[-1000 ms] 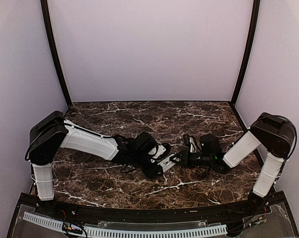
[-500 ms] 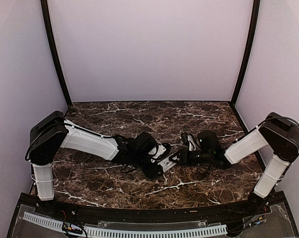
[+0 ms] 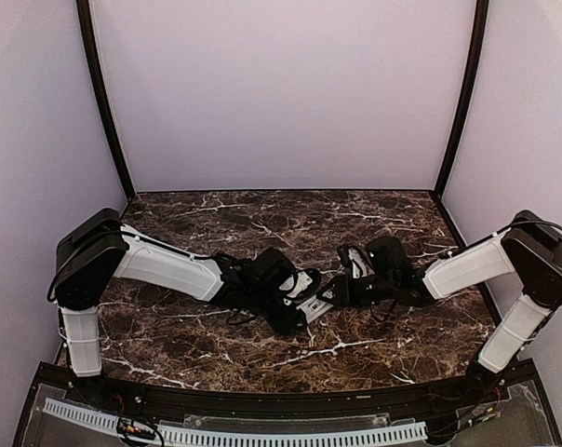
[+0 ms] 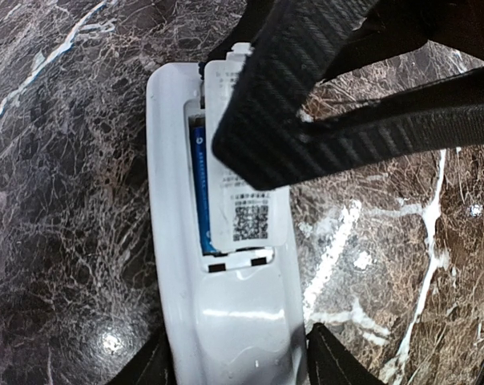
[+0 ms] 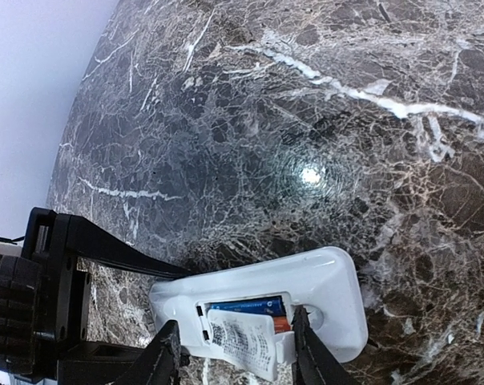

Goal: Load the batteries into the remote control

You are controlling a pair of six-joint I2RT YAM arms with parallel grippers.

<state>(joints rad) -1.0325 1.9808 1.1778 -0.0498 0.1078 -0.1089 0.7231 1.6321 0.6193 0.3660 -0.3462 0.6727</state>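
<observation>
Nearest us, both arms reach inward and meet mid-worktop (image 3: pixel 262 219). We see the left end effector (image 4: pixel 238 365) pinching the remote control (image 4: pixel 234 321) by its long sides. The remote lies back-up on the dark marble, near the centre. Its compartment is open, with a blue battery (image 4: pixel 200 192) inside. The battery cover (image 4: pixel 250 216), which has a QR label, sits askew, partly over the opening. Just beyond, the right end effector (image 5: pixel 235 357) has its fingers spread to either side of that cover, not clamping it. Farther back, the marble runs to a pale lilac wall (image 3: pixel 281 93).
</observation>
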